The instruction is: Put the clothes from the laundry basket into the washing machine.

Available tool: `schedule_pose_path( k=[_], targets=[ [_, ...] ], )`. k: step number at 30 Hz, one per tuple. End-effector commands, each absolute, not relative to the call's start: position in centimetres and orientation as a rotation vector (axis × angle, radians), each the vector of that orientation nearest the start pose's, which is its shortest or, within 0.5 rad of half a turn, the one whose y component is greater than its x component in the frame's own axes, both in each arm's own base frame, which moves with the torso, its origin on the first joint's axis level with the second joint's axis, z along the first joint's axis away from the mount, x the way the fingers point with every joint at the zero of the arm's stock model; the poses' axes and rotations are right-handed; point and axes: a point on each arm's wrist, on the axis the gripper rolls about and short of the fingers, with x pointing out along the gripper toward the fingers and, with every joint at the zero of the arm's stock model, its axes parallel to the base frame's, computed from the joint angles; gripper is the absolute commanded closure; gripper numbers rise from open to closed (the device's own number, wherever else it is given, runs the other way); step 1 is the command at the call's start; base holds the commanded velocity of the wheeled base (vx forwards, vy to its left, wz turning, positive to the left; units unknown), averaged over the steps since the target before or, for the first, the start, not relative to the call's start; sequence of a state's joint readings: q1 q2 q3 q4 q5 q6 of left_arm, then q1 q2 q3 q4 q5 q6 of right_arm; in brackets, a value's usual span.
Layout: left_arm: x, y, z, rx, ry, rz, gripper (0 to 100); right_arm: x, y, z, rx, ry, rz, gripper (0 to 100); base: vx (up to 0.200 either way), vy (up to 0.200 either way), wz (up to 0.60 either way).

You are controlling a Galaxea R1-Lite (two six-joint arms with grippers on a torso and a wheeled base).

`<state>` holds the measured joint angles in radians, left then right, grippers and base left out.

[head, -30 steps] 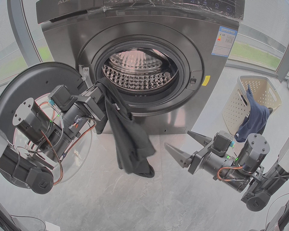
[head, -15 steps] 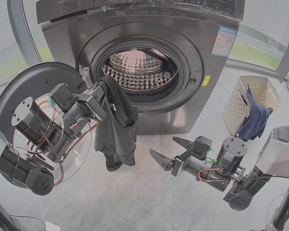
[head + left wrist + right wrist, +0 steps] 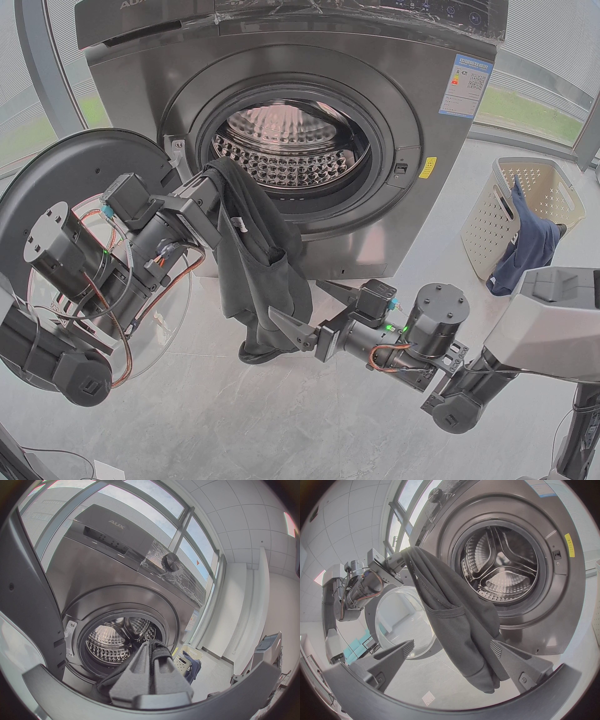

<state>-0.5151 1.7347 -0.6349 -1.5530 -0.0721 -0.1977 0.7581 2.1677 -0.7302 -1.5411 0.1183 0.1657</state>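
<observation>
A dark grey garment [image 3: 262, 275] hangs from my left gripper [image 3: 209, 181], which is shut on its top edge just left of the washing machine's open drum [image 3: 281, 144]. In the left wrist view the cloth is pinched between the fingers of the left gripper [image 3: 153, 648]. My right gripper [image 3: 297, 299] is open low in front of the machine, one finger on each side of the garment's lower part [image 3: 456, 614]. The cream laundry basket [image 3: 487, 225] stands on the floor at the right, with a blue garment [image 3: 531, 250] draped over its rim.
The machine's round door [image 3: 69, 169] is swung open to the left, behind my left arm. Bare tiled floor [image 3: 250, 412] lies in front of the machine. Windows stand on both sides behind the machine.
My right arm has swept left from near the basket until its open fingers reach the hanging garment. The garment's lower end still hangs down; the left gripper rose slightly.
</observation>
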Motion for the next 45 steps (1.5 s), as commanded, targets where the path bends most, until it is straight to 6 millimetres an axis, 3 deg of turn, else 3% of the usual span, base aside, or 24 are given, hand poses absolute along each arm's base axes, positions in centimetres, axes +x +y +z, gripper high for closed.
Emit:
schedule_pose_path(
  k=[1, 6, 15, 16, 22, 27, 32, 36, 40, 41, 45],
  targets=[
    [24.9, -14.3, 21.9, -0.292, -0.391, -0.621, 100, 28.5, 27.5, 7.2, 0.185, -0.020, 0.890, 0, 0.000, 0.000, 0.00],
    [24.9, -14.4, 22.0, -0.293, -0.392, -0.624, 100, 30.6, 28.7, 5.9, 0.190, -0.048, 0.878, 0, 0.000, 0.000, 0.00],
    [24.7, -14.6, 21.9, -0.296, -0.387, -0.632, 100, 31.8, 30.5, 5.5, 0.208, -0.095, 0.886, 0, 0.000, 0.000, 0.00],
    [24.7, -14.6, 21.9, -0.298, -0.387, -0.632, 100, 32.0, 30.5, 5.2, 0.208, -0.095, 0.885, 100, 0.000, 0.000, 0.00],
    [24.8, -14.5, 21.9, -0.297, -0.387, -0.628, 100, 32.3, 30.2, 5.8, 0.213, -0.118, 0.872, 100, 0.000, 0.000, 0.00],
    [24.9, -14.4, 21.8, -0.294, -0.384, -0.623, 100, 31.3, 28.5, 9.2, 0.228, -0.158, 0.836, 100, 0.000, 0.000, 0.00],
    [25.4, -13.7, 21.5, -0.283, -0.374, -0.599, 100, 30.1, 24.7, 13.5, 0.239, -0.212, 0.766, 100, 0.000, 0.000, 0.00],
    [25.6, -13.3, 20.9, -0.273, -0.352, -0.598, 100, 28.0, 21.0, 16.8, 0.242, -0.260, 0.720, 100, 0.000, 0.000, 0.00],
    [25.3, -13.4, 21.1, -0.274, -0.358, -0.601, 100, 26.7, 19.9, 18.0, 0.251, -0.277, 0.706, 100, 0.000, 0.000, 0.00],
    [24.9, -13.3, 21.3, -0.272, -0.363, -0.604, 100, 24.6, 18.7, 19.8, 0.273, -0.310, 0.696, 100, 0.000, 0.000, 0.00],
    [24.0, -12.9, 22.0, -0.273, -0.377, -0.609, 100, 22.2, 17.4, 22.1, 0.307, -0.367, 0.684, 100, 0.000, 0.000, 0.00]
  ],
)
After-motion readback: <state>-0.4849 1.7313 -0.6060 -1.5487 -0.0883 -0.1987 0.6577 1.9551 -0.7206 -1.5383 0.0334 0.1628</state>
